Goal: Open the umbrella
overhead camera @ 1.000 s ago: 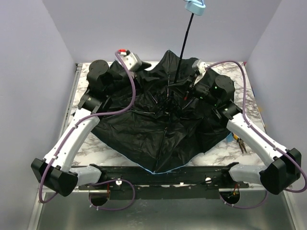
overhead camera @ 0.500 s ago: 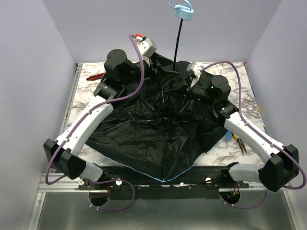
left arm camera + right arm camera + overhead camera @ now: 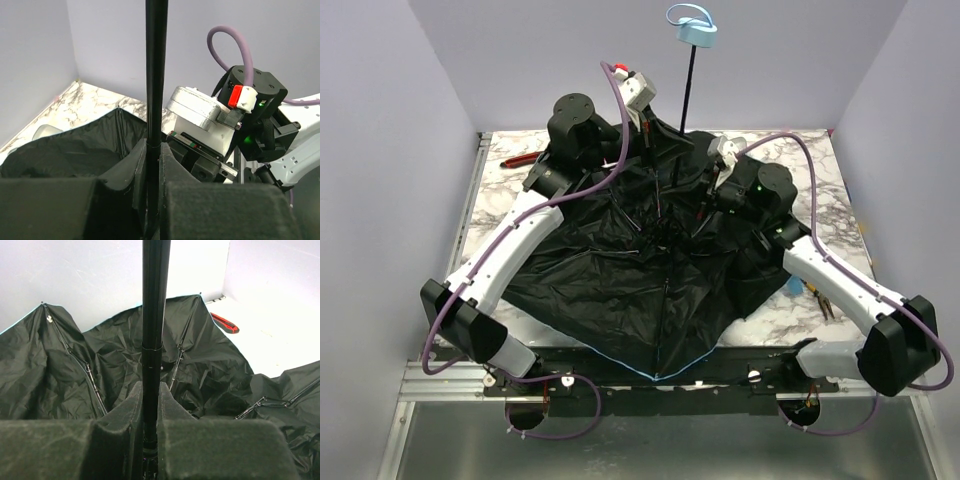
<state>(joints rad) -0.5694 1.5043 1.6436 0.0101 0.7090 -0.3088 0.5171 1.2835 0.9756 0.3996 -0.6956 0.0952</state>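
Observation:
The umbrella lies upside down on the table, its black underside [image 3: 620,290] facing up and spread wide. Its thin black shaft [image 3: 688,90] stands up from the middle, ending in a small blue handle [image 3: 691,30] with a loop. High at the back, my left gripper [image 3: 655,140] is shut on the shaft [image 3: 156,75], which fills the gap between the fingers of that gripper [image 3: 154,150]. My right gripper [image 3: 698,205] reaches in from the right, lower down near the ribs. There the shaft [image 3: 155,300] runs between that gripper's [image 3: 151,390] fingers, touching both.
The marble table [image 3: 840,200] carries a red-handled tool [image 3: 518,159] at the back left, also visible as a red tool [image 3: 224,323] beyond the canopy. Pliers [image 3: 818,295] lie by the right edge. Grey walls [image 3: 380,150] enclose three sides. The right arm's wrist [image 3: 200,107] sits to the right of the shaft.
My left arm swung right and up from the back left to the shaft, and its jaws closed on it. The handle drifted left. The right gripper stayed on the shaft.

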